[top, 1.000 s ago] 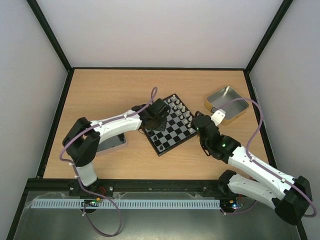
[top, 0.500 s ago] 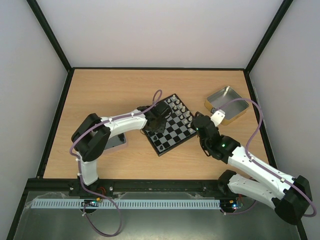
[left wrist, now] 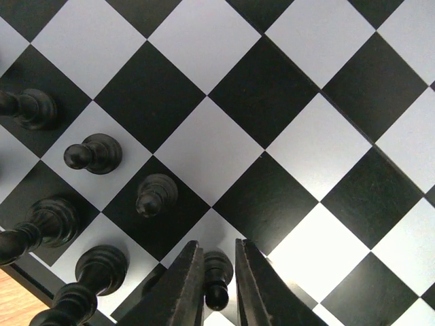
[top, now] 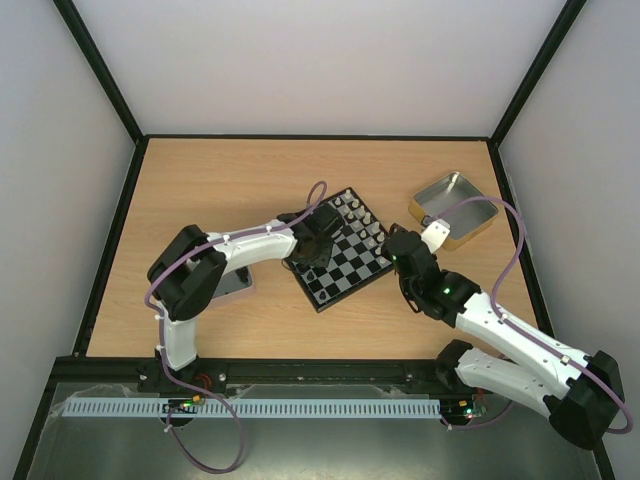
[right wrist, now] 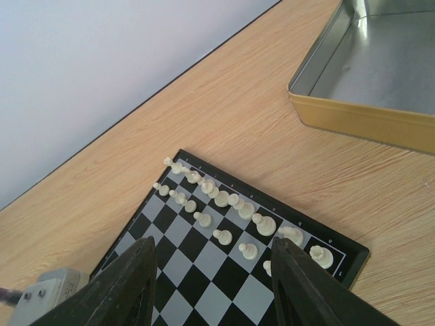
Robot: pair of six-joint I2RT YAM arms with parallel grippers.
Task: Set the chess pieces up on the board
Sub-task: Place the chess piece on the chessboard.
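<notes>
Checkered board (left wrist: 224, 136), black pawn (left wrist: 217, 275) standing inside left tool (left wrist: 218, 252), jaws narrow

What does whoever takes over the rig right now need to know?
Left claw: closed on a black pawn, low over a square near the board's edge.
Right claw: open, empty, hovering over the board.
Done: white pieces stand in two rows along the edge nearest the tin. Several black pieces stand along the edge under the left claw.
Left: let go of the pawn, then place any missing black pieces. Piece counts are unreadable here, so check both sides.
</notes>
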